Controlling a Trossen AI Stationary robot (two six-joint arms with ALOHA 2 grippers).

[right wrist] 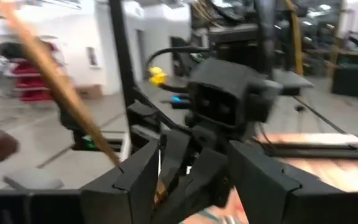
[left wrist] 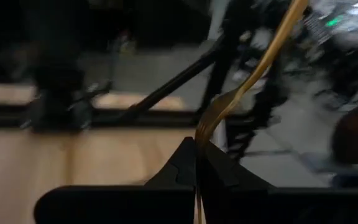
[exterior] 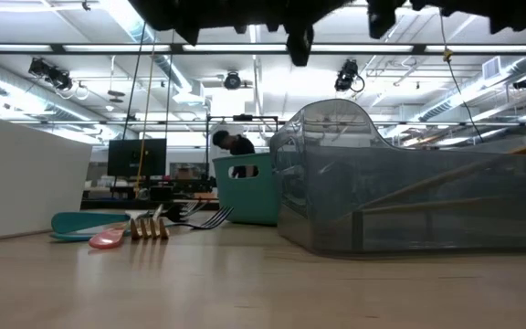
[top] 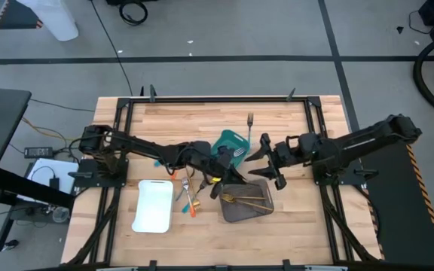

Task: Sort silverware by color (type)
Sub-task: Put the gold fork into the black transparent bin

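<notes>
Two grippers meet above the grey plastic tray: left gripper pinches a slim gold fork; right gripper spread beside the teal bin.

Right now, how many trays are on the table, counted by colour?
White tray: 1
Teal tray: 1
Grey tray: 1
Total: 3 trays
</notes>
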